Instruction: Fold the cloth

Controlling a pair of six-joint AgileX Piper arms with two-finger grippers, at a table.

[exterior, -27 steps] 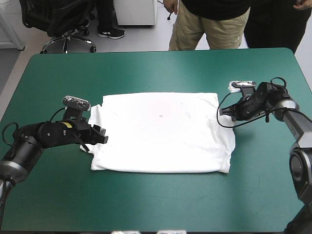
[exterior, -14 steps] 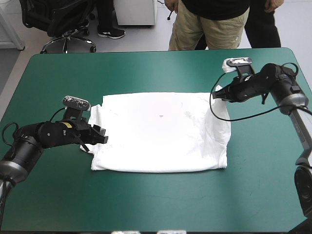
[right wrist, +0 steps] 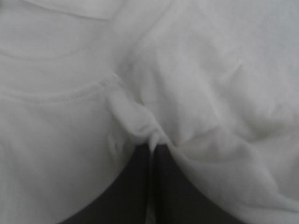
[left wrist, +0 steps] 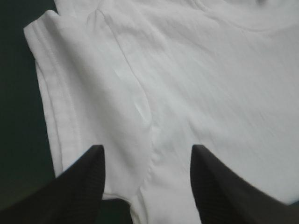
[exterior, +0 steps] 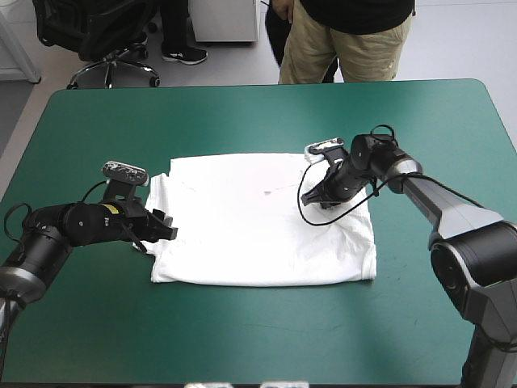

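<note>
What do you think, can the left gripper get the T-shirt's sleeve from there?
Probably yes. The left gripper is open, and the sleeve of the T-shirt lies flat below its fingers with nothing on it.

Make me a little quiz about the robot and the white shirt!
1. True or false: the left gripper is shut.
2. What does the right gripper hold? A) nothing B) the T-shirt C) a box
3. Fill in: the table has a teal-____ cover.

Key: 1 false, its fingers stand apart; 2 B; 3 green.
</note>
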